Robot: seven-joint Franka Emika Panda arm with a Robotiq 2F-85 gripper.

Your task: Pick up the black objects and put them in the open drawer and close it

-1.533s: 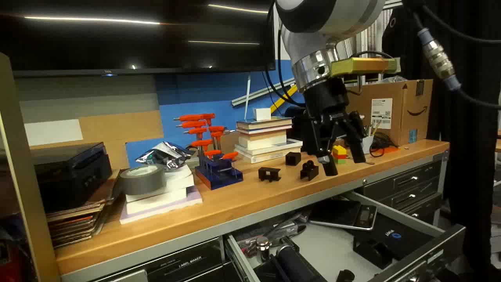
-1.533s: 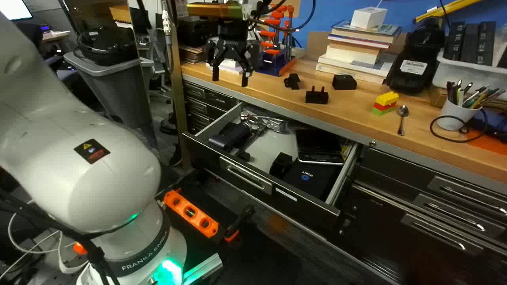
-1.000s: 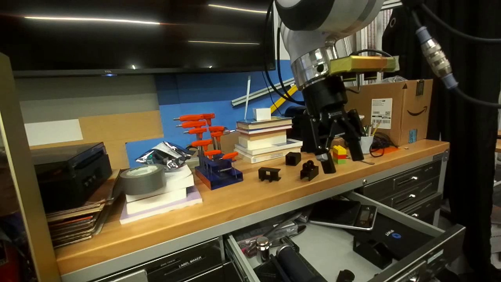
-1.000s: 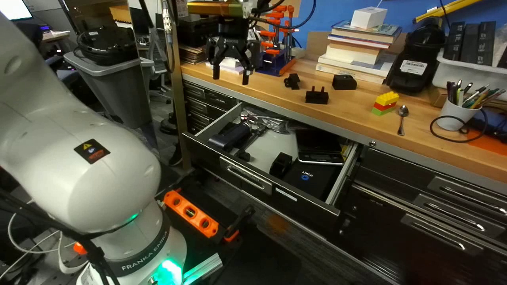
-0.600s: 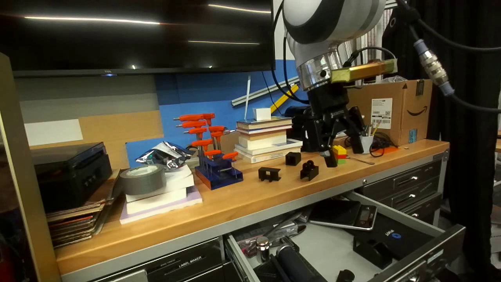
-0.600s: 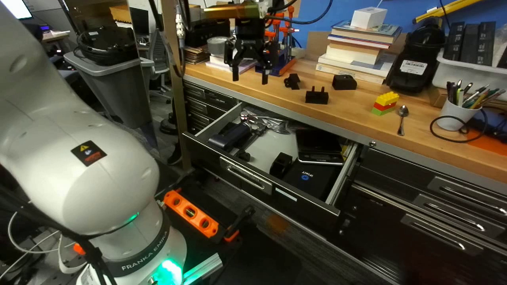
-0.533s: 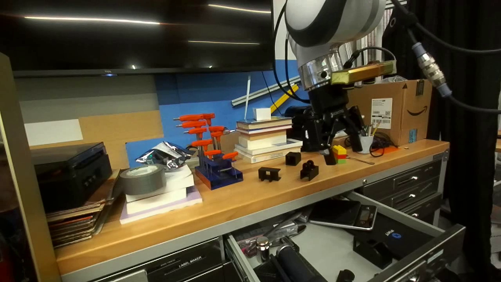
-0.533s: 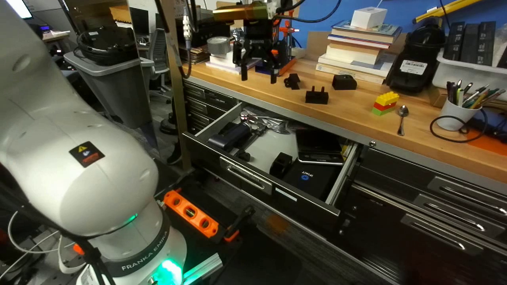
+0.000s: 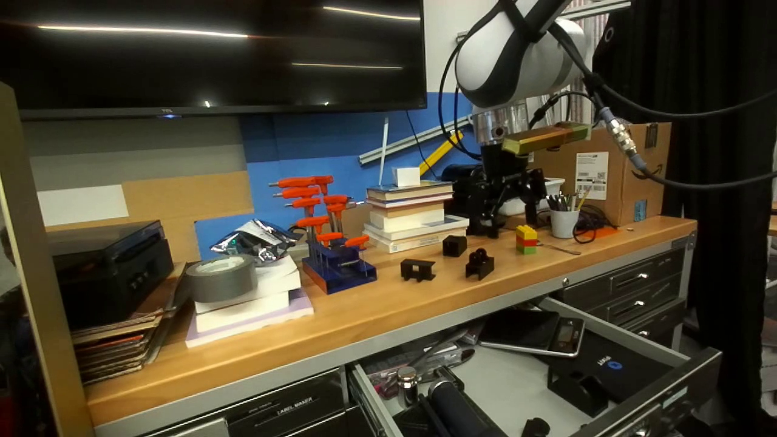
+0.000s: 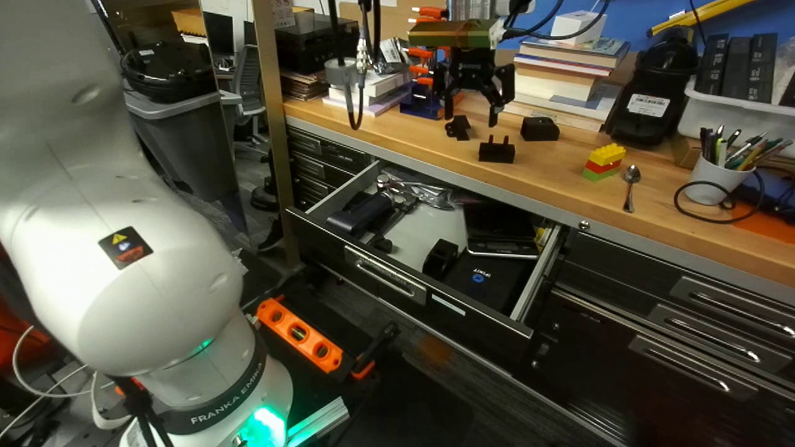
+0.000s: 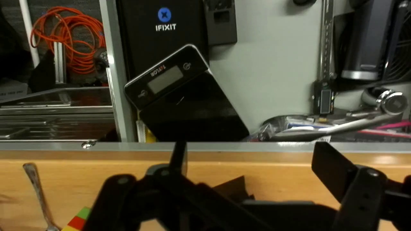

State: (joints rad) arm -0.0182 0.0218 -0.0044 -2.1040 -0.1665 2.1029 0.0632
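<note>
Gripper (image 10: 471,117) is held in mid-air, higher than the bench (image 10: 559,180), pointed down; its fingers (image 11: 332,170) are spread wide apart. 3 small black pcs are seen on the bench w/ gaps btw them: an angular pc (image 10: 458,128), a pc w/ 2 upright pegs (image 10: 496,153) nr the front edge, & a blocky pc (image 10: 540,129) nr the book stack (image 10: 553,87). All 3 are shown in both exterior views, apart from the gripper. In wrist view a dark bit (image 11: 234,188) is partly seen btw the fingers, mostly hidden; which pc it is can't be told.

Below the bench, the drawer (image 10: 428,228) is pulled out. In it, a black block (image 10: 440,258) is set at the edge of a flat case (image 11: 160,38) marked IFIXIT, & a kitchen scale (image 11: 192,109) is laid slantwise, partly over the case. A dark tool (image 10: 360,214) is seen nr the opposite end. On the bench, toy bricks (image 10: 604,162) & a spoon (image 10: 630,189) are placed side by side, w/ a pen cup (image 10: 713,181) nr the spoon.
</note>
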